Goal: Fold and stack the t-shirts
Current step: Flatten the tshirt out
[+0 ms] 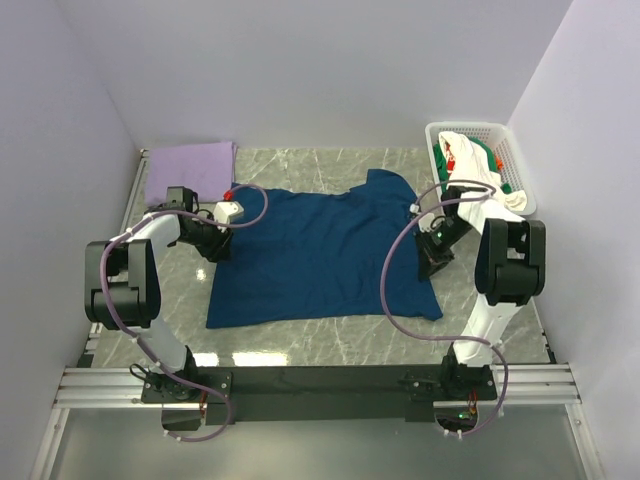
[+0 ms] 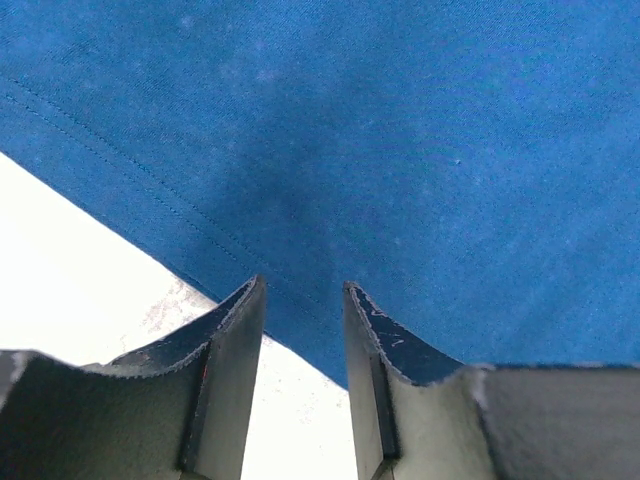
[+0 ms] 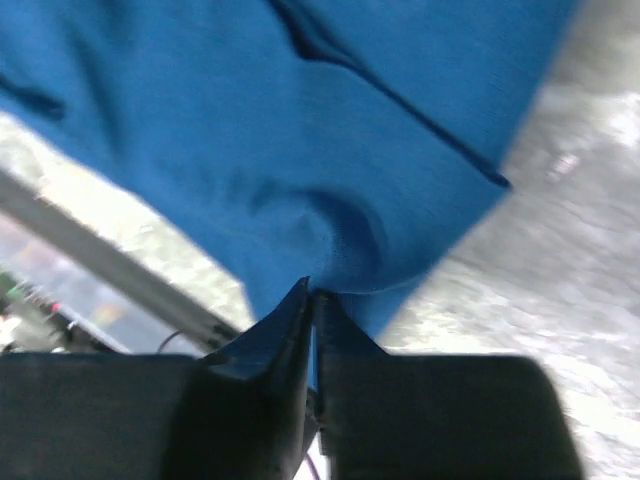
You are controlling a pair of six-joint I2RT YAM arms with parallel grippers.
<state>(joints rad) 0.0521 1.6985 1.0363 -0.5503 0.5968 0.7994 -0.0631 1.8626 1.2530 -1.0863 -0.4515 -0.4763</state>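
Observation:
A dark navy-blue t-shirt [image 1: 325, 255] lies spread flat in the middle of the table. My left gripper [image 1: 218, 243] is at its left edge, open, with the hem [image 2: 300, 300] between the jaws and nothing pinched. My right gripper [image 1: 436, 258] is at the shirt's right edge, shut on a pinch of the blue cloth [image 3: 330, 240], which bunches up at the fingertips. A pale lavender t-shirt [image 1: 190, 170] lies folded at the back left. White and green tees with red-orange bits [image 1: 478, 165] sit in the basket.
A white plastic lattice basket [image 1: 440, 130] stands at the back right corner. A small white and red housing is mounted on the left gripper near the lavender shirt. Purple cables loop over the navy shirt. White walls enclose the table on three sides.

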